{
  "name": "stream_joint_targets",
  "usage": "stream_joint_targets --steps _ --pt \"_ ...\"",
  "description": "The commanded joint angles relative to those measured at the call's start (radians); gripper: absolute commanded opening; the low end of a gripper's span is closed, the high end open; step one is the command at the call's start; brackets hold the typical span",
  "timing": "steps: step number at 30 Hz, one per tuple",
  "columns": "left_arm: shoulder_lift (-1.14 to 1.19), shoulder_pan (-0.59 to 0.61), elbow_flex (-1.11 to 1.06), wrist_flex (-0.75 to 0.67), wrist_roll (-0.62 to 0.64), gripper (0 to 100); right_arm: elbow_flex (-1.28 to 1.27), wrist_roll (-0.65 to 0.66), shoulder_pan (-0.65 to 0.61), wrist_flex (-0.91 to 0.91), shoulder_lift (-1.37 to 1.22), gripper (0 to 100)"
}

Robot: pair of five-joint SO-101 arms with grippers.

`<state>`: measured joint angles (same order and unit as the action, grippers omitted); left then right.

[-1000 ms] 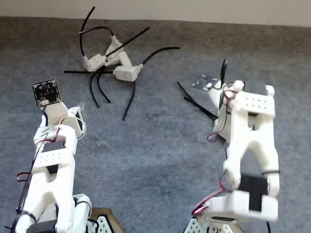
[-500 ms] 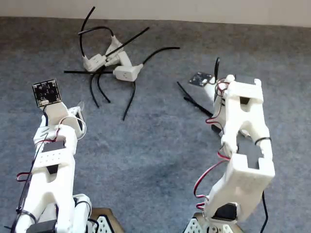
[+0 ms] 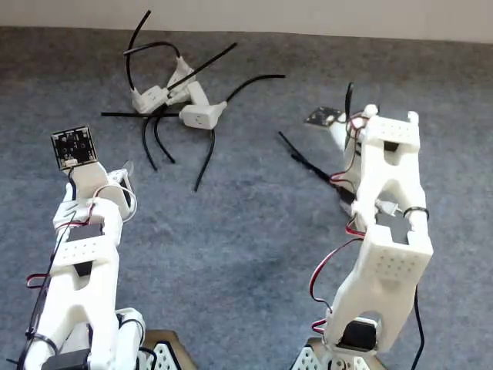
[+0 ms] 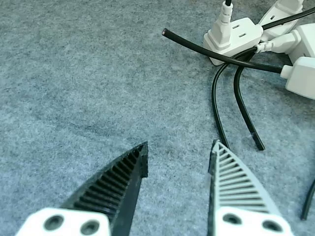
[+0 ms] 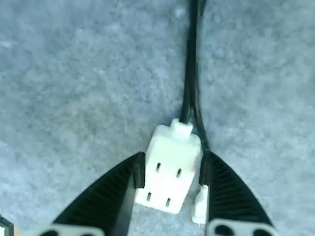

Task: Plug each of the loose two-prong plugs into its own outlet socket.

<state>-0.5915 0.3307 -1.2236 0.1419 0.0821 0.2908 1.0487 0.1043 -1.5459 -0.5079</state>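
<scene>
My right gripper (image 5: 173, 156) is shut on a white outlet socket (image 5: 170, 182) lying on the grey carpet, one finger pressed against each side. Its black cable (image 5: 189, 73) runs away from it, and a small white plug (image 5: 199, 210) lies by one finger. In the high view the right arm (image 3: 385, 162) stretches over that spot, with a black cable (image 3: 308, 163) beside it. My left gripper (image 4: 177, 153) hangs open above bare carpet. Beyond it lies a white socket (image 4: 236, 34) with a plug (image 4: 224, 19) in it. The pile of sockets and plugs (image 3: 181, 104) sits at the back left.
Black cable ends (image 4: 236, 103) curl across the carpet between my left gripper and the pile. The left arm (image 3: 81, 247) stands at the front left. A pale wall edge (image 3: 308, 15) borders the carpet at the back.
The right arm has unfolded and stretched forward and down over the cable at the right. The cable's upright end shifted slightly. The left arm and the pile have stayed put.
</scene>
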Motion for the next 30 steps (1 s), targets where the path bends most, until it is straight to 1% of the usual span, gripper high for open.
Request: stream_joint_targets --steps 1,5,12,17,21,23,27,30 --pt "-0.013 -0.01 0.002 -0.025 0.009 22 0.101 0.003 -0.005 -0.062 0.016 17.0" --pt "-0.013 -0.01 0.002 -0.025 0.009 22 0.139 -0.048 -0.013 -0.079 0.012 17.3" --pt "-0.013 -0.01 0.002 -0.025 0.009 21 0.134 -0.052 -0.008 -0.056 -0.002 17.7" --pt "-0.013 -0.01 0.002 -0.025 0.009 21 0.136 -0.052 -0.007 -0.058 -0.088 28.9" --pt "-0.013 -0.01 0.002 -0.025 0.009 21 0.143 -0.052 -0.007 -0.058 -0.124 29.2" --pt "-0.013 -0.01 0.002 -0.025 0.009 21 0.142 -0.052 -0.007 -0.058 -0.128 26.2" --pt "-0.013 -0.01 0.002 -0.025 0.009 21 0.143 -0.052 -0.007 -0.058 -0.15 15.5" --pt "-0.013 -0.01 0.002 -0.025 0.009 21 0.145 -0.054 -0.007 -0.068 -0.15 14.6"
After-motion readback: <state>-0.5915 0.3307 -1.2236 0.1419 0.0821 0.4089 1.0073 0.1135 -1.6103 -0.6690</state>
